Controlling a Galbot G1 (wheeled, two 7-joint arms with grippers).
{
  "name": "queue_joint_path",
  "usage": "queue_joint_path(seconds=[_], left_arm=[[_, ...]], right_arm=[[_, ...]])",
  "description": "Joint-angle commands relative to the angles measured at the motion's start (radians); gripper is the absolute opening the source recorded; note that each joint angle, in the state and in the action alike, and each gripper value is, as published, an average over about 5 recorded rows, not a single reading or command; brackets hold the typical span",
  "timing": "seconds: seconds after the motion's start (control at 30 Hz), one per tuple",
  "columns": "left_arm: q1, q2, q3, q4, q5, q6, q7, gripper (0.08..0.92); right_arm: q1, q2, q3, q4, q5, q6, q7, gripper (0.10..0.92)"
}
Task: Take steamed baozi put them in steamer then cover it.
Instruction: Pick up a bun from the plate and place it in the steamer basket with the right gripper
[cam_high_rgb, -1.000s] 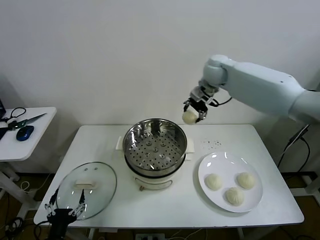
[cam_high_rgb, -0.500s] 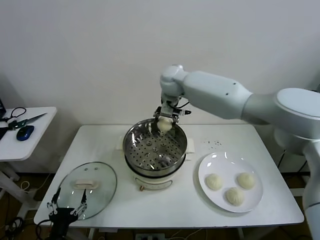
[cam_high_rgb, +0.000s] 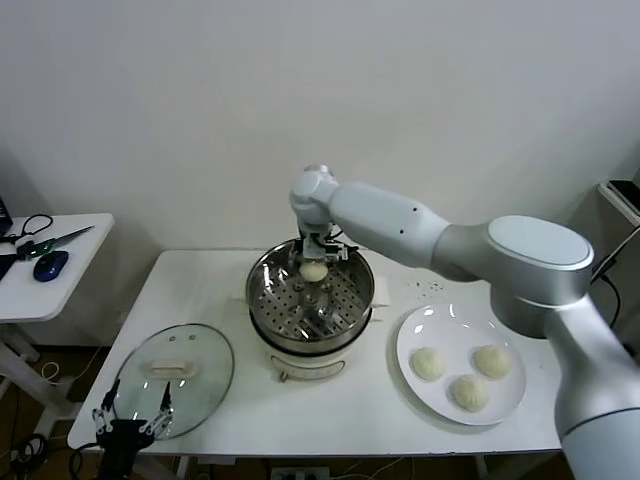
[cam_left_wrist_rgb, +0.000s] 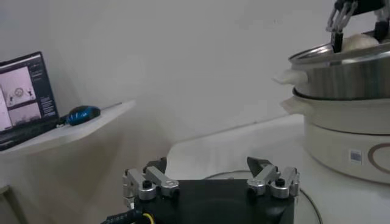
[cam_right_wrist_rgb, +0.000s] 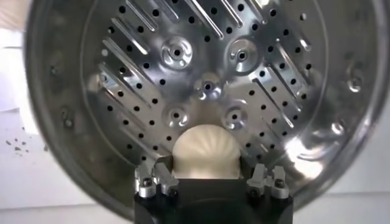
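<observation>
— where's the bun (cam_high_rgb: 314, 271) now?
— over the back of the steamer (cam_high_rgb: 310, 297), just inside its rim, above the perforated floor. the right claw (cam_high_rgb: 315, 262) grips it from above, fingers on either side.
— and the other buns?
— three sit on the white plate (cam_high_rgb: 505, 400), right of the steamer on the counter (cam_high_rgb: 220, 290).
— the lid (cam_high_rgb: 172, 379)?
— flat at the counter's front left corner. the left claw (cam_high_rgb: 128, 418) hangs just before it, jaws spread wide, holding nothing.
</observation>
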Motion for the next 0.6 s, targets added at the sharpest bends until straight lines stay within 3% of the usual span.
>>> queue_joint_path(seconds=[0.03, 0.17, 0.33, 0.6], left_arm=[[-0.001, -0.001, 0.001, 0.000, 0.003, 0.001, 0.000, 0.823], [-0.002, -0.004, 0.003, 0.001, 0.007, 0.001, 0.000, 0.823], [0.001, -0.004, 0.003, 0.003, 0.009, -0.002, -0.001, 0.823], [0.001, -0.008, 0.005, -0.005, 0.015, 0.002, -0.002, 0.823]], right_arm=[[-0.044, 0.030, 0.023, -0.047, -0.062, 0.025, 0.012, 0.711], [-0.044, 0.032, 0.023, -0.046, -0.049, 0.015, 0.010, 0.729], [-0.028, 0.016, 0.021, -0.021, -0.035, 0.006, 0.009, 0.811], [0.046, -0.059, 0.021, 0.084, 0.030, 0.014, -0.028, 0.823]])
